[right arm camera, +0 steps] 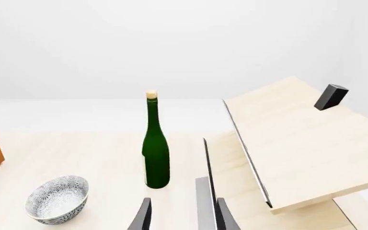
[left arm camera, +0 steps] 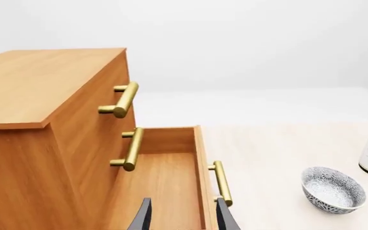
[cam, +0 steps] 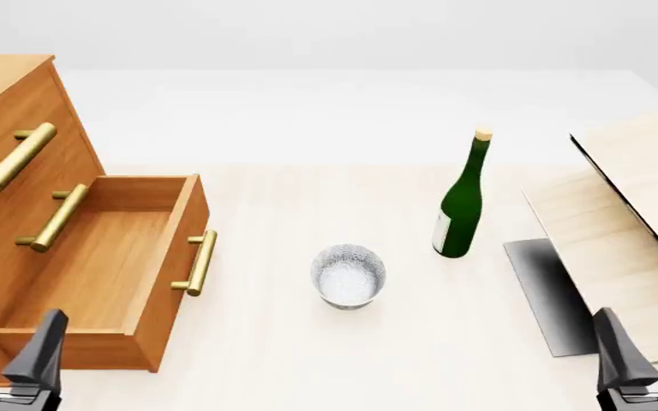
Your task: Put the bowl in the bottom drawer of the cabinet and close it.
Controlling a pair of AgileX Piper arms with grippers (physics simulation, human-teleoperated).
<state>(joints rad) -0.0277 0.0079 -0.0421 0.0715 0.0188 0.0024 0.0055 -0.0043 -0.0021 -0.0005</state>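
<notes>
Bottom drawer (cam: 112, 257) of the cabinet (cam: 9, 120) stands open; the bowl (cam: 349, 275) sits on the table (cam: 306, 360) beside it. Left hand (cam: 9, 347) and right hand (cam: 647, 347) both released, so I've loading and closing left.

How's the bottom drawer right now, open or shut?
Open. The bottom drawer is pulled out from the cabinet, its plain wood interior exposed and empty; the bowl sits on the table.
</notes>
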